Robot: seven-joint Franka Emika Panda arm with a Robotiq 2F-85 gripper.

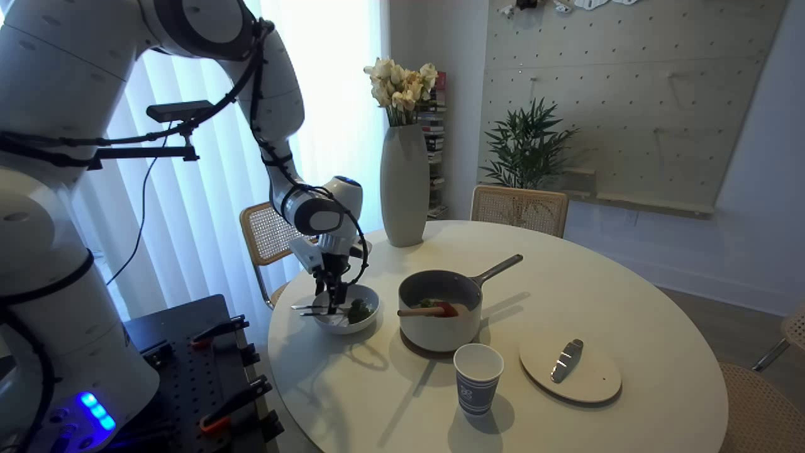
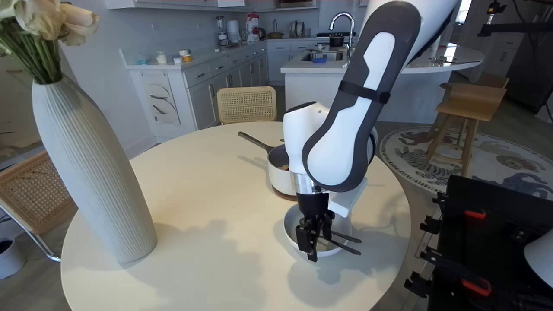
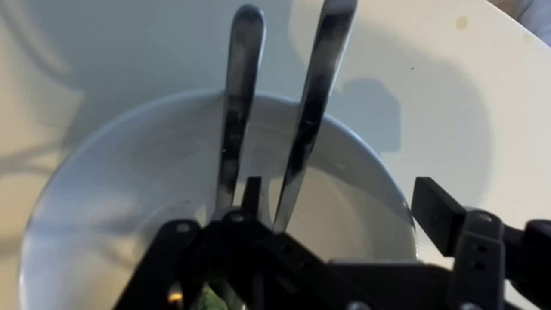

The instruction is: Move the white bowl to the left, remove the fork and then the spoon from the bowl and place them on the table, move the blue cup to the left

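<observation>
Wrist view shows the black gripper (image 3: 342,200) spread wide, holding nothing, one finger over the inside of the shallow, round, whitish-grey bowl (image 3: 370,215), the other outside its rim. Two slim silver metal utensils (image 3: 242,77) lean over that rim, handles outward; fork and spoon cannot be told apart. In an exterior view, the blue-and-white cylindrical cup (image 1: 476,393) stands upright on the round white table (image 1: 566,302), as does the bowl.

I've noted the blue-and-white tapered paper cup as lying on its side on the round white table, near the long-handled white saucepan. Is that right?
Not lying down: in an exterior view, the blue-and-white paper cup stands upright. The rest holds: it is on the round white table, near the long-handled white saucepan.
</observation>
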